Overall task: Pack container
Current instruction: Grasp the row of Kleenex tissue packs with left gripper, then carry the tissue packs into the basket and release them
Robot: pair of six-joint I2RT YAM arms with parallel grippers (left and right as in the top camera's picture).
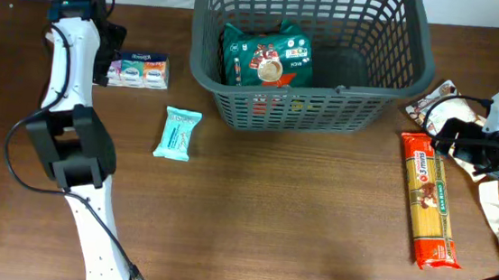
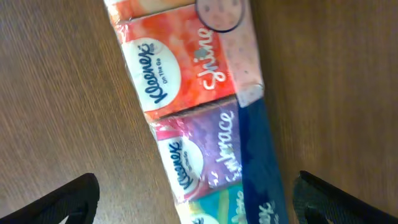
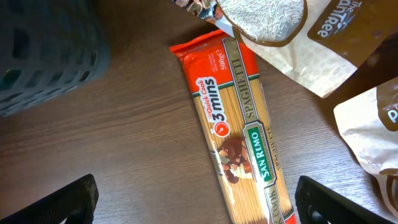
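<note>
The dark grey lattice basket [image 1: 343,107] stands at the table's back centre with a green packet [image 1: 266,55] inside; its corner shows in the right wrist view [image 3: 43,56]. My left gripper [image 1: 107,60] is open just above a Kleenex tissue multipack [image 1: 138,69], which lies between the fingers in the left wrist view [image 2: 199,124]. My right gripper [image 1: 467,141] is open, hovering over the top end of an orange San Remo spaghetti packet [image 1: 432,201], also seen in the right wrist view [image 3: 239,130].
A light blue snack bar [image 1: 177,134] lies left of the basket. Brown-and-white rice bags [image 1: 434,100] lie at the far right, also in the right wrist view [image 3: 286,37], with another bag [image 3: 373,130] beside the spaghetti.
</note>
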